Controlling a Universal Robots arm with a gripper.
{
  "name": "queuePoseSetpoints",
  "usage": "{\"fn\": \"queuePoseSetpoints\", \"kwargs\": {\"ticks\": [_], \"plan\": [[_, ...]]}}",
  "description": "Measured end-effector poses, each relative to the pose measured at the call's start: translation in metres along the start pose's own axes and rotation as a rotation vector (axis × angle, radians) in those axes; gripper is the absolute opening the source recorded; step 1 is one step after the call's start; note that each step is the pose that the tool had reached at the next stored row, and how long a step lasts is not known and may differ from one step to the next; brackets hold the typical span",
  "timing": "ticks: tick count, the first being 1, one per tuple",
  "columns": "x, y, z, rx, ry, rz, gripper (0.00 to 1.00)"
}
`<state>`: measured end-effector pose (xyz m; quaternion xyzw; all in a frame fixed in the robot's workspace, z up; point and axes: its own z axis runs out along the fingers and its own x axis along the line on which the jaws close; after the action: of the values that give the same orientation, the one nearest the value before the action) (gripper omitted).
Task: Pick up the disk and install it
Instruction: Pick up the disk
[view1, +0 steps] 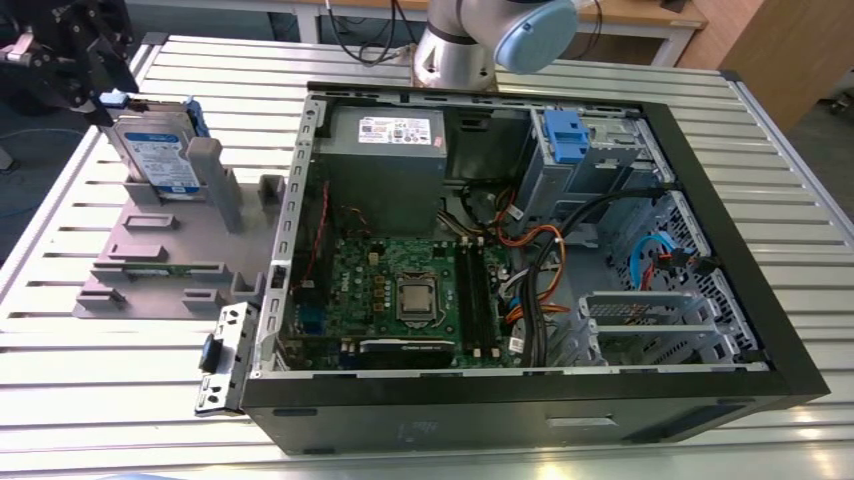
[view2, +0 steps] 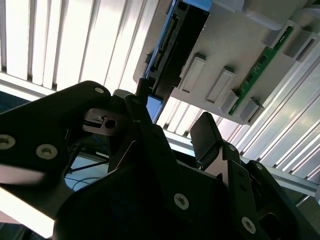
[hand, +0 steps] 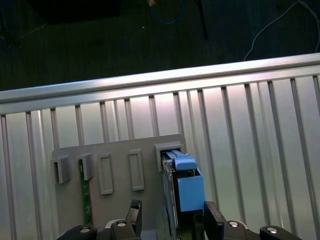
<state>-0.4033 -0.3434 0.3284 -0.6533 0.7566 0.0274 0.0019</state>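
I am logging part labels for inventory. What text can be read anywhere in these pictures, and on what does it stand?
Label on the disk: print too small to read.
The white sticker on the grey metal box: too small to read.
No other legible text.

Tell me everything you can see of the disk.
The disk is a flat silver-grey drive with a white-and-blue label, framed by a bright blue plastic bracket. It stands on edge in the grey holder on the slatted table. The open tool straddles its top, not visibly clamping it.
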Motion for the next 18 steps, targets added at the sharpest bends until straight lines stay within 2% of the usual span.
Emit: {"fn": "queuePoseSetpoints", "kwargs": {"ticks": [18], "plan": [[-0.0037, 0.0018, 0.0026, -0.0004, -0.0015, 0.0, 0.6]]}}
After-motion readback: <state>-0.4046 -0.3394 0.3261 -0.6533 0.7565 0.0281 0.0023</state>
